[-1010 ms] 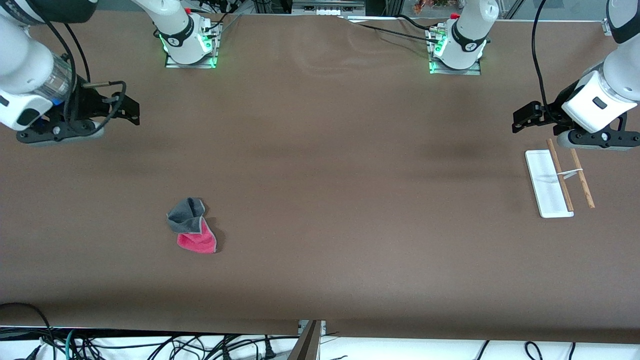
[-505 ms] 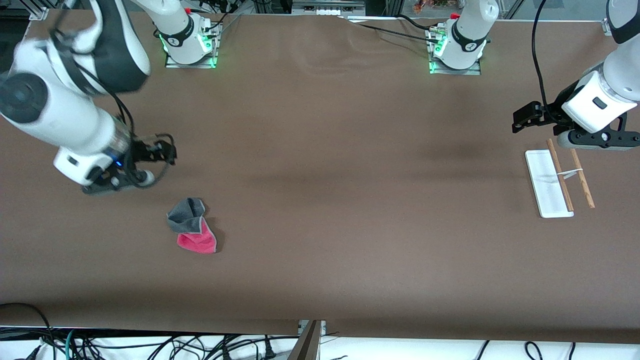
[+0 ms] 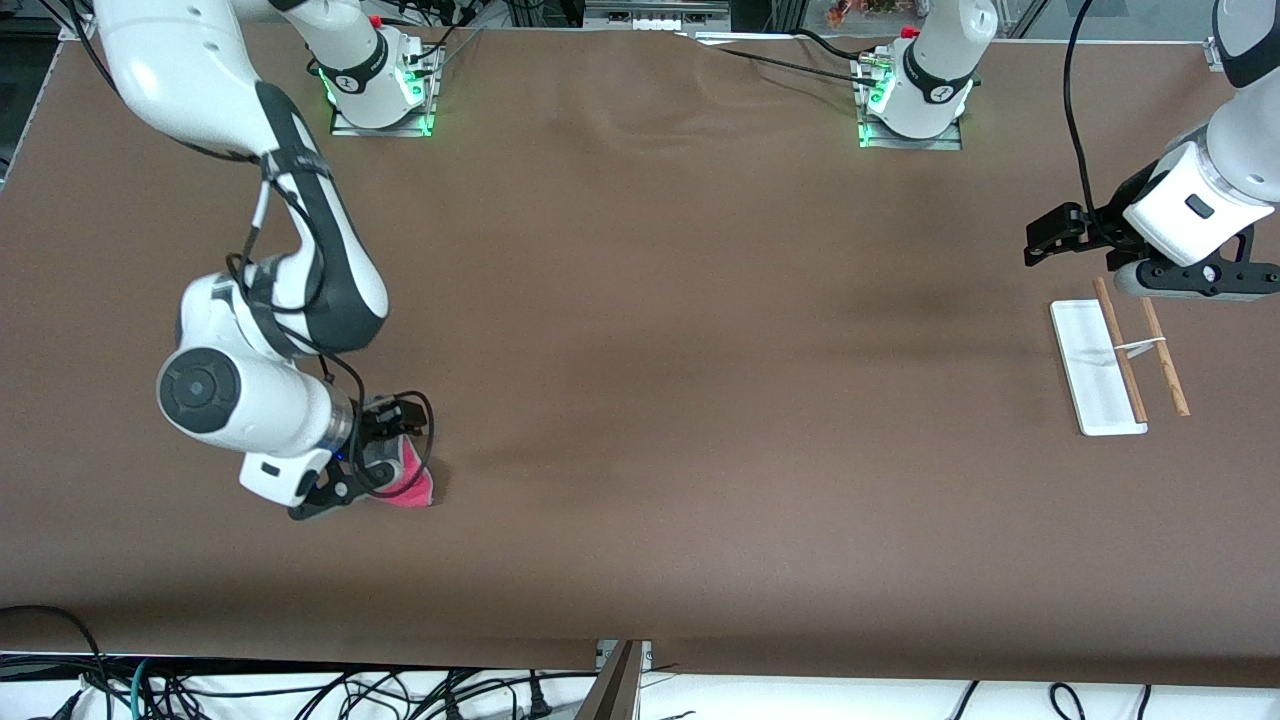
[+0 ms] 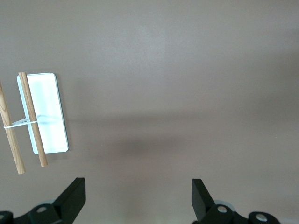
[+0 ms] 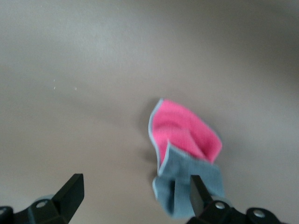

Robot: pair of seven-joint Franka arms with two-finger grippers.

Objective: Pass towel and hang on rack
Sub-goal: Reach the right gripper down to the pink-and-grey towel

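A: Two arms, one table [image 3: 660, 330] — why so far apart?
B: The right gripper [image 3: 385, 455] hangs over the towel [image 3: 412, 484] at its own end of the table, fingers spread wide, nothing caught yet; it looks set to pinch the cloth.
A: And the other?
B: The left gripper [image 3: 1045, 238] waits by the rack [image 3: 1095, 368], fingers open and empty, likely placed there to take the hand-over and drape it on the rods.

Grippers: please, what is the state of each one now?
Left gripper: open, empty, waiting over the table beside the rack.
Right gripper: open, empty, over the towel.
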